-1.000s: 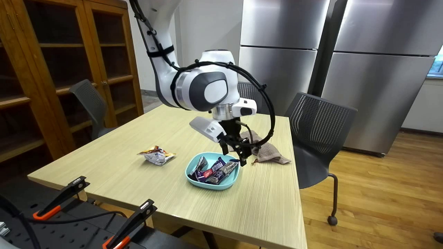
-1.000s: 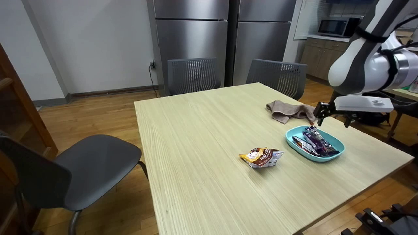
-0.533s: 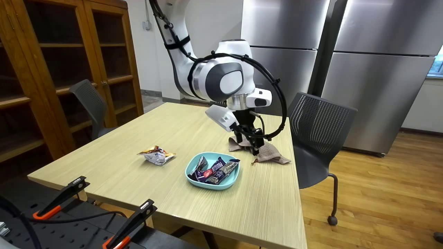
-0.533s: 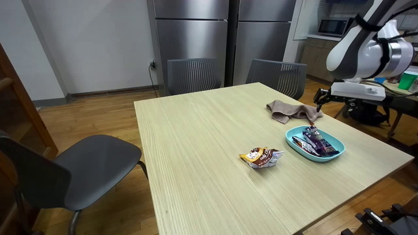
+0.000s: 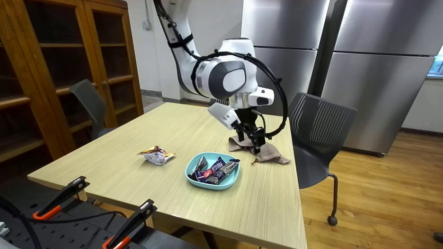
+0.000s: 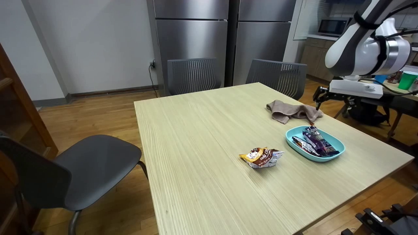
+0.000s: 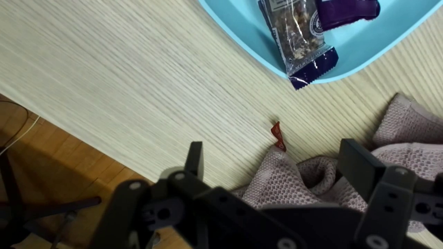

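My gripper [image 5: 248, 145] is open, with nothing between its fingers. It hangs above the crumpled brownish-pink towel [image 5: 271, 153], apart from it as far as I can tell. In the wrist view the open fingers [image 7: 272, 148] stand on either side of a towel corner [image 7: 273, 180] with a red tag [image 7: 278, 136]. A light blue dish [image 5: 231, 178] beside the towel holds several wrapped snack bars [image 5: 223, 172]; one bar [image 7: 297, 31] lies over the rim in the wrist view. A crumpled yellow, brown and silver snack bag [image 6: 262, 157] lies on the table, out of the wrist view.
The pale wooden table [image 6: 202, 147] bears all these things; its edge runs close to the towel. Dark chairs [image 5: 313, 145] [image 6: 98, 166] stand around it. Clamps [image 5: 129, 224] sit on a black surface at the front. Steel fridges [image 5: 377, 76] stand behind.
My gripper has moved away from beside the dish, upward and over the towel, with only slight motion in the last half second. The dish, bars, bag and towel have not moved.
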`<state>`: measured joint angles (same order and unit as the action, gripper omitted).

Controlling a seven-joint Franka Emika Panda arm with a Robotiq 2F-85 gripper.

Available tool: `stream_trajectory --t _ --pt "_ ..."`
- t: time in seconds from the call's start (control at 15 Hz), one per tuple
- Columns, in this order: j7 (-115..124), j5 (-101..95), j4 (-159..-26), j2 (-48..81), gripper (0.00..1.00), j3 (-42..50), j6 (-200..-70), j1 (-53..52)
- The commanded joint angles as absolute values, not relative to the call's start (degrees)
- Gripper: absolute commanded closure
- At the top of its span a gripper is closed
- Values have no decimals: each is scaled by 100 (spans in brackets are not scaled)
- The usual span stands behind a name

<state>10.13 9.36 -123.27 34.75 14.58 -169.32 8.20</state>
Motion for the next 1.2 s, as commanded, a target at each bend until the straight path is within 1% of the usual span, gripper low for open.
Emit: stream_trajectory --t 0.0,0.27,0.73,1.13 --pt "1067 869 -12326 3467 0 1439 -16924 845" --pt "1055 884 -12084 3659 0 1398 -16908 904" --pt "1055 978 -11292 4175 0 1265 -16662 1115" --pt "1132 945 -10559 4706 0 1261 -16195 1167"
